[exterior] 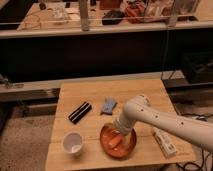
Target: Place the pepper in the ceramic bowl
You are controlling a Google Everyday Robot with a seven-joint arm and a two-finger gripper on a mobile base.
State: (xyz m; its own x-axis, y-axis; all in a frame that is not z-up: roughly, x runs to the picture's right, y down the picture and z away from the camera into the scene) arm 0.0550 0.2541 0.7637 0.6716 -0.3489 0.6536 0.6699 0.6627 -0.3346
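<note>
**Hand over bowl, pepper inside bowl**

- Wooden worktop [92, 91] carries all items. A dark wall and a railing with cluttered benches lie behind it.
- Ceramic bowl [104, 144]: glossy orange-red, round, shallow. It sits upright near the front edge of the worktop, about mid-width.
- Pepper [116, 143]: small light-orange elongated piece lying inside the bowl, near its centre and on the bowl floor.
- White arm [165, 122] enters from the right side and bends down at a rounded joint toward the bowl.
- Hand [120, 133]: positioned over the bowl, at its rear half, directly above and just beside the pepper. Contact with the pepper: cannot tell. Whether the hand is apart or together: cannot tell, since the wrist hides it.
- White cup [73, 142]: upright, left of the bowl, near but apart from it.
- Black flat bar [80, 112]: lies diagonally behind the cup.
- Pale blue packet [108, 105]: behind the bowl, just left of the arm's joint.
- White oblong item [164, 142]: right of the bowl, near the front right corner, partly under the arm.
</note>
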